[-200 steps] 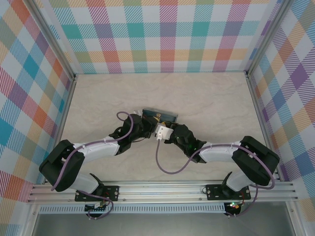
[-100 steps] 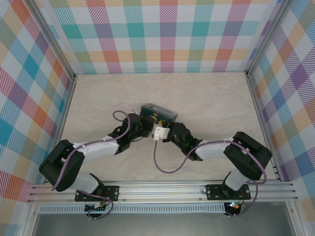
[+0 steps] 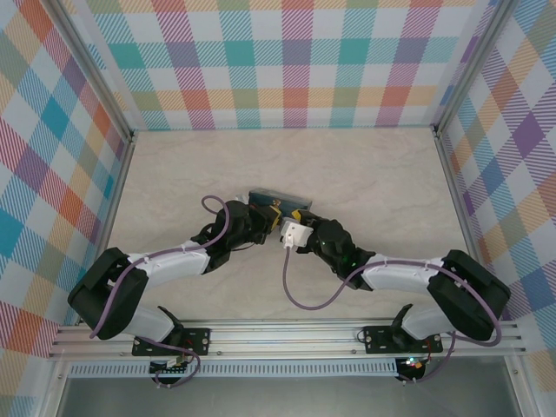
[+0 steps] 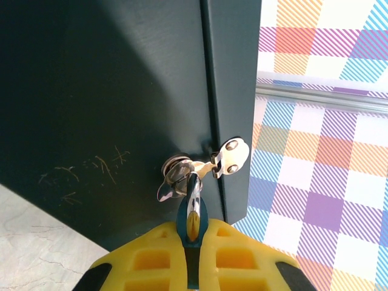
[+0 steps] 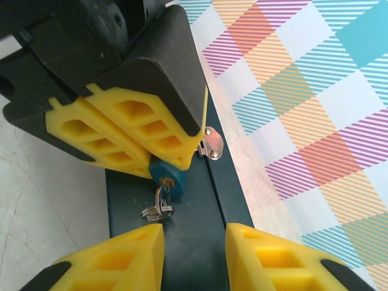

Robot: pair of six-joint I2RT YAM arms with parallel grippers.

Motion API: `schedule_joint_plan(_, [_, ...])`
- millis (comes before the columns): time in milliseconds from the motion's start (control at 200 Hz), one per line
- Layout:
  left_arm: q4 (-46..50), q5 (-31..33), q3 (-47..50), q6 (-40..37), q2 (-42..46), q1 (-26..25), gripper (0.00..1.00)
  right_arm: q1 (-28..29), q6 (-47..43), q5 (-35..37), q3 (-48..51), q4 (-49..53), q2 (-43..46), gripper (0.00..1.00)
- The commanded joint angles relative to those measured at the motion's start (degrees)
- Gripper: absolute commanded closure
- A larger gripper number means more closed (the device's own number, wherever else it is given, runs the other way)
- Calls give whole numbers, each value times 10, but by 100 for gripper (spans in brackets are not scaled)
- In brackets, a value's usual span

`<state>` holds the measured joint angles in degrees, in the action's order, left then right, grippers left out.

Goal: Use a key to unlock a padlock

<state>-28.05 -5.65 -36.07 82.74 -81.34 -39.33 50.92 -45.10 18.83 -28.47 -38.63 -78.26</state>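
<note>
So, near edge: both arm bases sit on the aluminium rail (image 3: 287, 334), and the arms reach inward over the pale marbled table (image 3: 373, 174) until they meet at its middle.
Right gripper (image 5: 194, 231): open, its yellow fingers (image 5: 124, 257) spread with nothing between them, hovering just short of the box and the key.
Left gripper (image 4: 193, 229): clamped shut on the padlock's teal body, the yellow pads (image 4: 151, 257) pressed together around it; in the right wrist view it (image 5: 162, 162) comes in from the upper left.
Padlock (image 4: 193, 209): held edge-on between the left pads, teal with a silvery shackle; from the right wrist the teal body, with its brassy keyway, shows at the fingertips, right against the box face.
Key ring (image 5: 156, 209): silvery, hanging from the padlock's keyway against the box, with a further small metal piece on it.
Box (image 4: 109, 91): dark, faintly scratched, with a seam running down its face.
Hasp (image 4: 230, 156): small silvery plate with two rivets, on the seam just beside the padlock.
Latch (image 3: 277, 207): a brassy speck at the box's near edge between the two grippers in the overhead view, too small to tell more there.
Walls (image 3: 295, 61): pastel plaid panels on three sides.
</note>
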Motion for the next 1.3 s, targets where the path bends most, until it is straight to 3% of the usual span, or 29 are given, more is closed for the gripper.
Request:
schedule_joint_plan(0, [-23,-13,-2,0,11,-1,100,-2,32,-14,4,21,18,67])
schedule_joint_plan(795, [-27,-16,0,0,11,-1,100,9,55,-39,-47,-37,-59,66])
schedule_joint_plan(1295, [-28,-14,4,2,14,-1,100,9,50,-14,-44,-36,-73,80])
